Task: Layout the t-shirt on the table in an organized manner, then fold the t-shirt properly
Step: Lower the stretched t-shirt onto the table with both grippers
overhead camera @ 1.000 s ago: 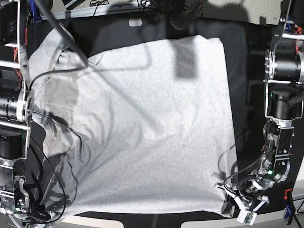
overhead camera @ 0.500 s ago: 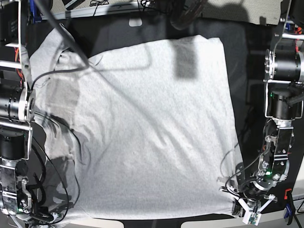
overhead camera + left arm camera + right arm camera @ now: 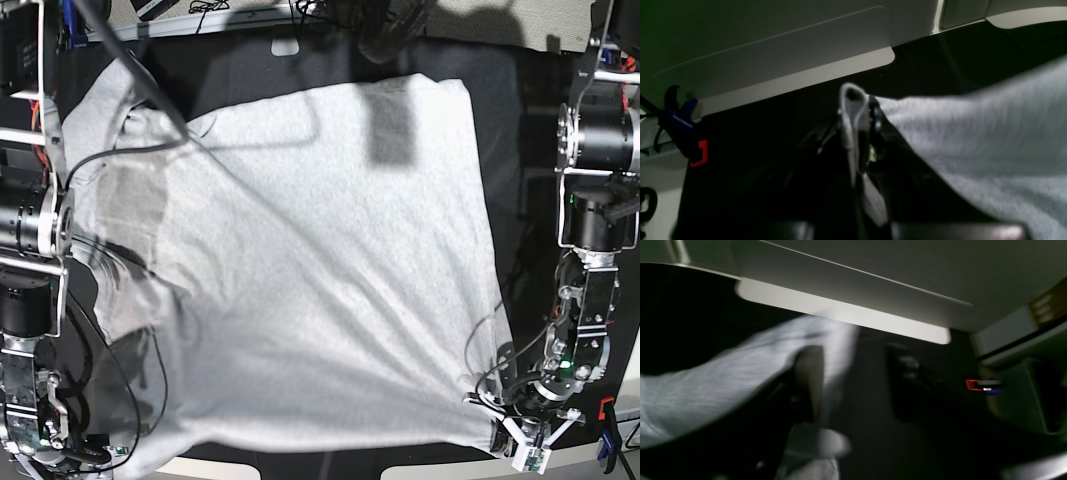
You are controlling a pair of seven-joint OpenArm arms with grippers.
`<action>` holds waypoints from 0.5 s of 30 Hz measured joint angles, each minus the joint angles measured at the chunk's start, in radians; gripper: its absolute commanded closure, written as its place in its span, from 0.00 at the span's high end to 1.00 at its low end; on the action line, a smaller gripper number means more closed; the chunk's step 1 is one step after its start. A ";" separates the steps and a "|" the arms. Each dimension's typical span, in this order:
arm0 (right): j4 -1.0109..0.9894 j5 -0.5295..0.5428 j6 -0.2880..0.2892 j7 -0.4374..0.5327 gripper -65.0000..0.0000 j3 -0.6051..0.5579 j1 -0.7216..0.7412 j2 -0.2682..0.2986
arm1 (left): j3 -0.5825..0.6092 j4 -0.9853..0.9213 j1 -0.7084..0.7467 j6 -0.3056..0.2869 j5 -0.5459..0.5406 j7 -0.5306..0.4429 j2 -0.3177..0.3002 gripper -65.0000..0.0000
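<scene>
Clamped tight, the left gripper [image 3: 858,133] pinches a corner of the light-grey cotton t-shirt [image 3: 300,270] near the front edge of the black-clothed table [image 3: 520,150]. Across that edge, the right gripper [image 3: 853,386] shows parted jaws — cloth lies against one finger, not gripped. Judging by the diagonal creases, the shirt needs gentle, even outward tension — both corners pulled square — to lie flat.

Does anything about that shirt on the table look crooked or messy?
Yes. The light-grey cotton t-shirt lies skewed on the black-clothed table. Its side toward the right arm is bunched and wrinkled, while the left claw pinches a corner.
</scene>
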 measured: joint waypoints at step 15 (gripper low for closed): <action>0.000 0.064 -0.003 -0.063 0.51 0.000 0.000 -0.001 | 0.000 0.000 0.000 0.000 0.000 0.000 0.000 0.03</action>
